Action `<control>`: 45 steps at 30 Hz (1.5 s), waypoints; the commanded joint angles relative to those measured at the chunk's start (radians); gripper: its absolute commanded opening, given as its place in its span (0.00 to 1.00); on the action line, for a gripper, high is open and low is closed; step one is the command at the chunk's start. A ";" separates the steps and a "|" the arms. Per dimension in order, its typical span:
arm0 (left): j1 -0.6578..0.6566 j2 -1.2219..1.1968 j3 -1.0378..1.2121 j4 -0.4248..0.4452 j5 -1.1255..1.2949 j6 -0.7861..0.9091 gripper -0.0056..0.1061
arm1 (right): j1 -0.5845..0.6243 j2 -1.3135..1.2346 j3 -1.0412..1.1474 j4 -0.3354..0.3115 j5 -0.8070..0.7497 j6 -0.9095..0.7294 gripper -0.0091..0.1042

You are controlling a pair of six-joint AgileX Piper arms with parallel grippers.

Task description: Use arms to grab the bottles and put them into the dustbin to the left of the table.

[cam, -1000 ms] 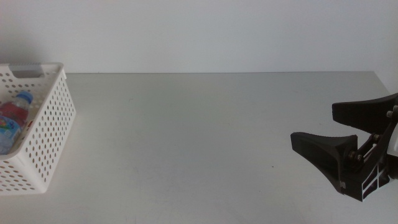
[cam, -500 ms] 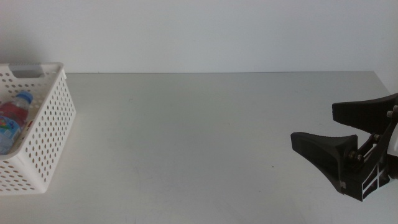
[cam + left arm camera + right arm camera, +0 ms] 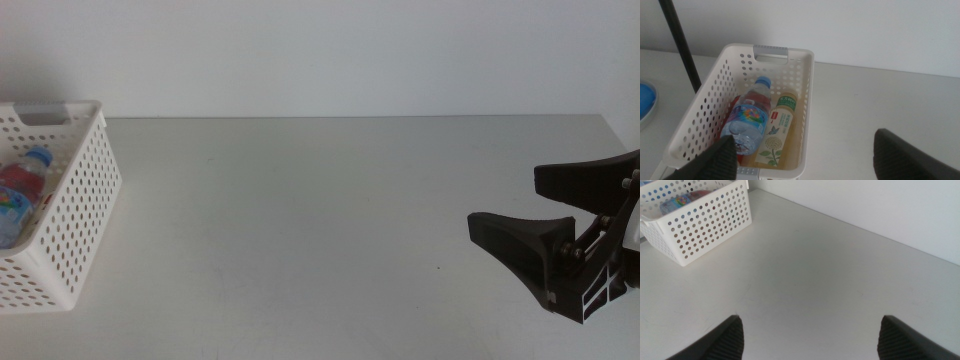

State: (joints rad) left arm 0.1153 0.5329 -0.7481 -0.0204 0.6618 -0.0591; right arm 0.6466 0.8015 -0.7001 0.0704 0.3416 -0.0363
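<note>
Jaws wide, empty on both grippers; bottles binned; I'd retract clear.

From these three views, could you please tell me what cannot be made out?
- Red item under the water bottle in the basket: left wrist view, mostly covered.
- Tea bottle: unseen in the middle view, behind the basket wall.
- Left end effector: absent from the middle view.
- Blue object: cut off by the frame edge.
</note>
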 commanded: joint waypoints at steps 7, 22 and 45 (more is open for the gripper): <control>-0.005 -0.060 0.068 -0.001 -0.076 -0.011 0.89 | 0.001 -0.019 0.006 -0.063 -0.081 -0.008 0.71; -0.127 -0.269 0.258 0.000 -0.081 -0.011 0.89 | -0.466 -0.430 0.302 -0.094 -0.104 -0.008 0.71; -0.125 -0.572 0.757 -0.031 -0.361 -0.011 0.89 | -0.674 -0.836 0.683 -0.056 -0.102 -0.008 0.71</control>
State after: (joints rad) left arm -0.0020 -0.0146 0.0177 -0.0391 0.3990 -0.0591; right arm -0.0206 -0.0134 -0.0059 0.0177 0.3137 -0.0363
